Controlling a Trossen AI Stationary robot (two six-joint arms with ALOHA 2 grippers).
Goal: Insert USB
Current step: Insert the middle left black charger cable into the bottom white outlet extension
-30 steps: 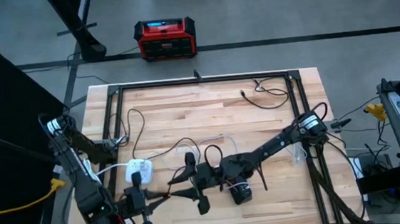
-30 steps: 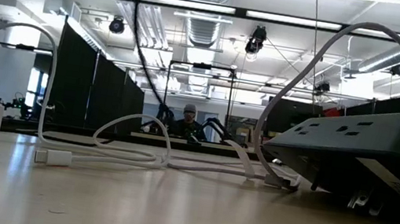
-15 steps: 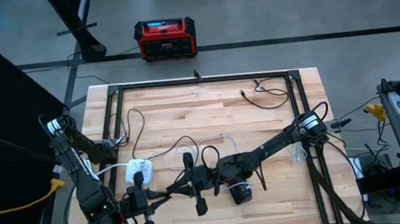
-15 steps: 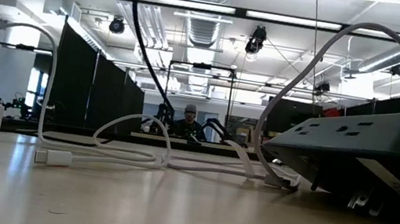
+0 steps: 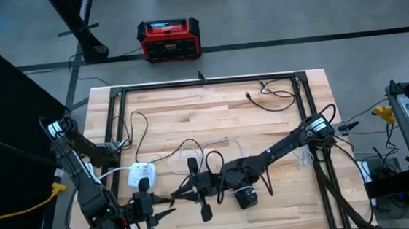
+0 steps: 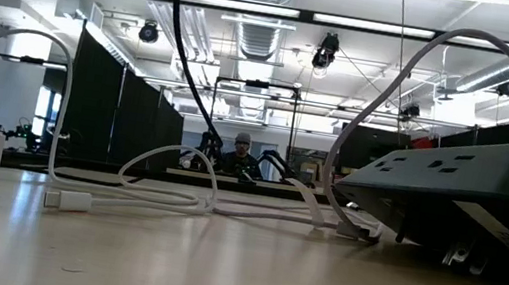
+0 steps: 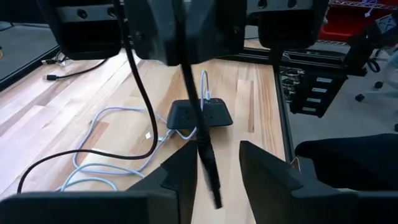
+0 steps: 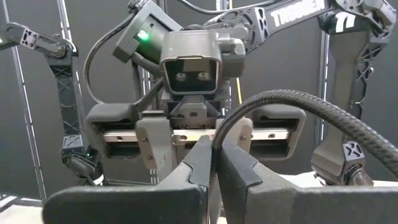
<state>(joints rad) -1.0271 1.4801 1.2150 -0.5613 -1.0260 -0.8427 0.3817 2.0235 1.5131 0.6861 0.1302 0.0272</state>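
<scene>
Both arms meet high over the front of the wooden table [image 5: 263, 117]. The right gripper [image 5: 195, 186] has its two fingers [image 8: 205, 163] pressed tight together on a thick black cable [image 8: 292, 112]. The cable loops up and away from the pinch.

The left gripper [image 5: 153, 208] faces it from just beside. Its fingers [image 7: 264, 174] stand a little way apart, with the end of the black cable [image 7: 208, 165] hanging in the gap between them. I cannot tell if they touch it.

A dark power strip [image 7: 200, 116] sits tilted on the wood farther off, with thin white cables [image 7: 109, 134] curled beside it. A white charger block [image 5: 140, 174] sits near the left gripper.
</scene>
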